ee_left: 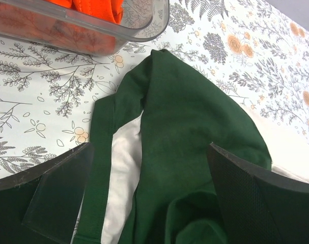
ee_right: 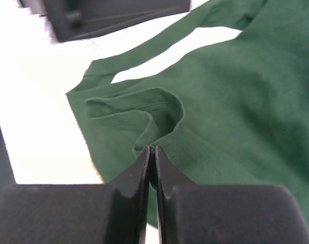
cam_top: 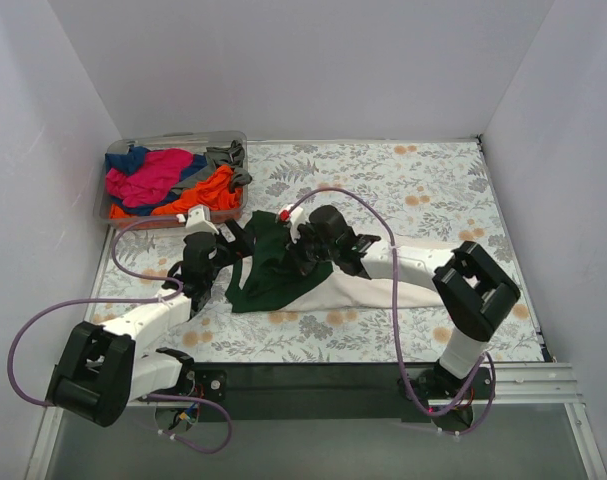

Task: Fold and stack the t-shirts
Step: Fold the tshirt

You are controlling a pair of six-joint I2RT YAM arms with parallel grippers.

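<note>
Right wrist view shows the right gripper (ee_right: 150, 152) pinched shut on a raised fold of dark green cloth, part of the cream t-shirt (ee_right: 235, 101). The fold sits right at the fingertips, with the rest of the green spreading toward 1 o'clock and the bright, washed-out table cover showing toward 9 o'clock. From the top camera, that t-shirt lies at the middle of the table (cam_top: 433, 190), its green end toward 9 o'clock and its cream body trailing toward 3 o'clock alongside the right arm. The left gripper (ee_left: 149, 152) stands wide, its 2 fingers (ee_left: 57, 198) straddling the green cloth from above; whether they touch it I cannot tell. The other t-shirts (cam_top: 173, 180), magenta, orange, blue and grey, are heaped in a clear bin (cam_top: 183, 137) at 10 o'clock. The table wears a floral cover, and plain pale walls close 3 sides.
</note>
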